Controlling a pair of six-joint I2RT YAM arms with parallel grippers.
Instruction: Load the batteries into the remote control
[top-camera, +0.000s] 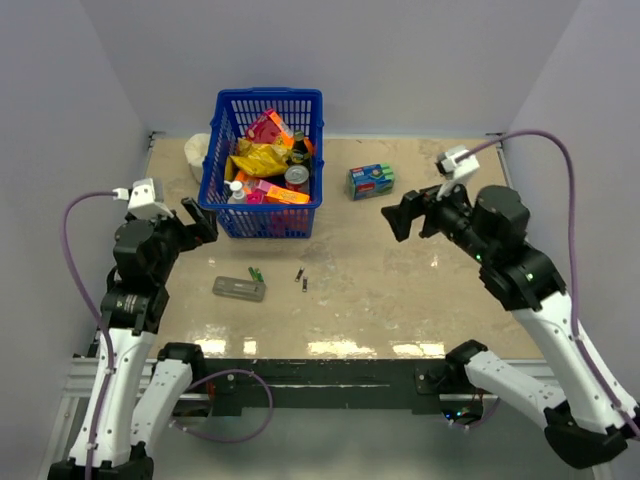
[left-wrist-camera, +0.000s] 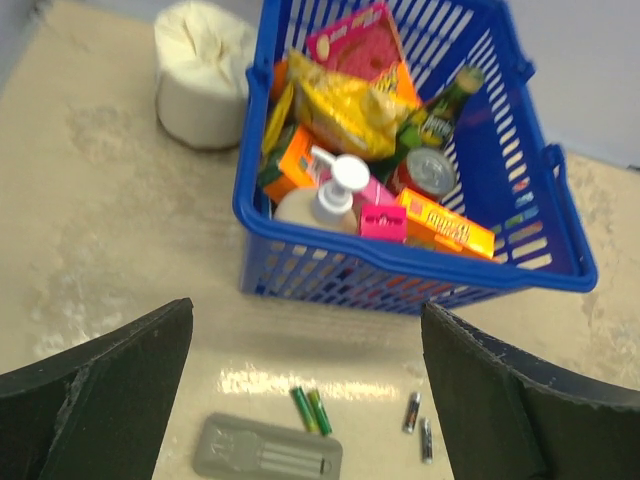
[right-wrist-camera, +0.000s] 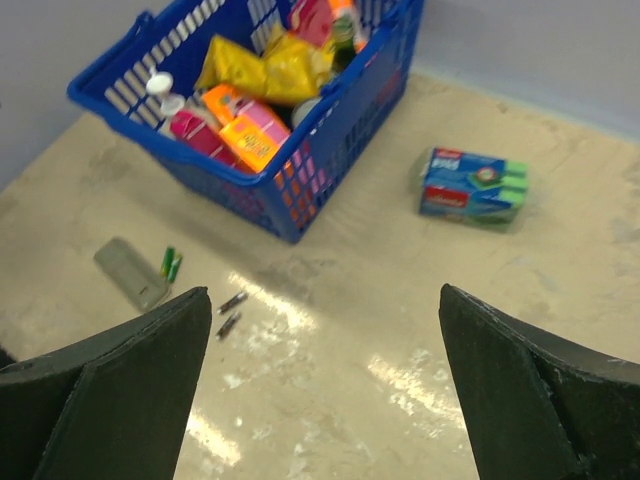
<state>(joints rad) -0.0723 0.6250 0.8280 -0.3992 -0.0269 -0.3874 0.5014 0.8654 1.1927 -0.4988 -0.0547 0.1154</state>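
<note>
The grey remote control (top-camera: 239, 289) lies flat on the table in front of the basket, its back up; it also shows at the bottom of the left wrist view (left-wrist-camera: 267, 450) and at the left of the right wrist view (right-wrist-camera: 130, 272). Two dark batteries (top-camera: 301, 278) lie side by side just right of it (left-wrist-camera: 412, 412) (right-wrist-camera: 231, 302). My left gripper (top-camera: 200, 220) hovers open above and left of them, nothing between its fingers (left-wrist-camera: 305, 305). My right gripper (top-camera: 398, 218) hangs open and empty well to the right (right-wrist-camera: 322, 290).
A bright-green pair of sticks (top-camera: 256, 272) lies against the remote's far edge. A blue basket (top-camera: 265, 218) full of groceries stands behind them. A blue-green box (top-camera: 370, 181) sits right of the basket, and a white roll (top-camera: 197, 155) sits at its left rear.
</note>
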